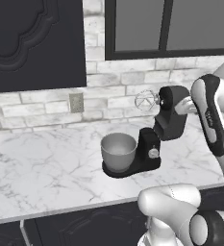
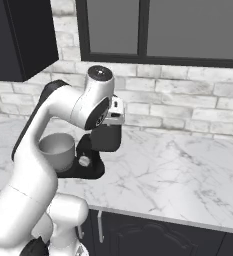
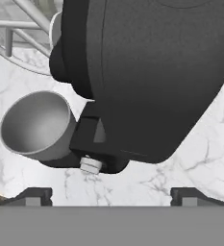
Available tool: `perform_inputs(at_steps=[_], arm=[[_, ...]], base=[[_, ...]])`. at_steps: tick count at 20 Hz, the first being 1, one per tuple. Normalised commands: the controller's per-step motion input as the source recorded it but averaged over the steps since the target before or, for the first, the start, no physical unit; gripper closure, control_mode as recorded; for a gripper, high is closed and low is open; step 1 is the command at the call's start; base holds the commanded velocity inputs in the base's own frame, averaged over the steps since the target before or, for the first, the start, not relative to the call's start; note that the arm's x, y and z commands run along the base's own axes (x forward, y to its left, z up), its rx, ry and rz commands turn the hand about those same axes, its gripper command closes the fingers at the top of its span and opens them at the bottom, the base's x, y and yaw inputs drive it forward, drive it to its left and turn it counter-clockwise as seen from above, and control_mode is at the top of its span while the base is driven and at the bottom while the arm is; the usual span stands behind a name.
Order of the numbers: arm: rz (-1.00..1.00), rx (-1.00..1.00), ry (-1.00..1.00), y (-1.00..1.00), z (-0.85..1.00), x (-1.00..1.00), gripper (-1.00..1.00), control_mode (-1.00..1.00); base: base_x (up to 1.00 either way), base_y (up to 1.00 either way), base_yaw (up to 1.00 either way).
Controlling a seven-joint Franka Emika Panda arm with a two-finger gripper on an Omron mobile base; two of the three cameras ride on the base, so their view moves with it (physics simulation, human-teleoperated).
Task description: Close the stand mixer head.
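**Mixer head up, gripper right behind it**

The mixer head (image 1: 170, 117) is tipped back on its hinge, standing nearly upright above the column (image 1: 148, 146), with its wire whisk (image 1: 145, 101) stuck out to the left, high in front of the brick wall (image 1: 113, 81). The whole mixer sits on the marble counter (image 1: 46, 168), roughly mid-depth, well back from the front edge. Below the raised whisk the grey bowl (image 1: 118, 151) rests on the mixer's black foot, empty and open to the top. A small silver knob (image 1: 153, 153) shows on the side of the column.

The gripper (image 3: 111, 194) is close against the back of the head; from the hand camera the black housing looms large just ahead of the two fingertips (image 3: 34, 196), which stand far apart, one at each side, holding nothing. Whether they touch the housing I cannot tell.

Behind it all there is a dark-framed window (image 2: 153, 30), a dark wall cabinet (image 1: 34, 43) to the left, and a wall socket (image 1: 76, 102) beneath it.
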Motion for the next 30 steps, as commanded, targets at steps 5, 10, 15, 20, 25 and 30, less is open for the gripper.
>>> perform_inputs(at_steps=[5,10,15,20,25,30], arm=[[0.29,0.00,-0.27,-0.54,0.00,-0.02,-1.00,-1.00],[0.29,0.01,-0.24,-0.33,0.00,0.05,-1.00,-1.00],[0.23,0.01,-0.10,-0.21,0.10,0.18,-1.00,-1.00],[0.24,0.00,-0.02,-0.03,0.12,0.25,-1.00,-1.00],[0.25,0.00,-0.05,0.19,0.00,0.36,-1.00,-1.00],[0.28,-0.02,-0.34,0.41,-0.08,0.47,-1.00,-1.00]], base=[[0.00,0.00,0.00],[0.00,0.00,0.00],[0.00,0.00,0.00],[0.00,0.00,0.00],[0.00,0.00,0.00],[0.00,0.00,0.00]])
